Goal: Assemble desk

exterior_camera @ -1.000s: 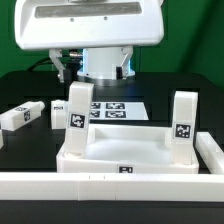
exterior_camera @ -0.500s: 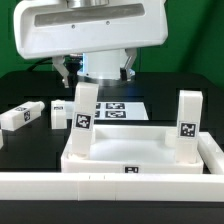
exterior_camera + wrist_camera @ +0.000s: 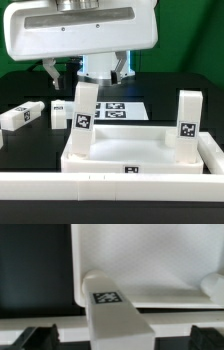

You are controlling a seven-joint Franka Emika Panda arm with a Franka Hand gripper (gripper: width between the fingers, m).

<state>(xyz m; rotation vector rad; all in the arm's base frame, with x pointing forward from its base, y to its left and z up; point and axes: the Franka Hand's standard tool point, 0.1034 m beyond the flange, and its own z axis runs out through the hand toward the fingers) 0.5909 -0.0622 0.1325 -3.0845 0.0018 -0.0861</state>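
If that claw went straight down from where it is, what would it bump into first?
Probably the upright leg on the exterior view's left: the wrist view shows it centred under the open gripper.

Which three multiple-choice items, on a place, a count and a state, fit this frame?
1. Where do the two upright white block legs stand? A on the marker board; B in the white rimmed plastic desk top; C stacked on each other.
2. How many white legs lie loose on the black table? A none; B two; C four.
3. How do the jaws stand? A open; B shut on a leg; C shut on nothing.
Answers: B, both rise from its corners; B, two lie at the exterior view's left; A, the dark fingers sit wide apart.
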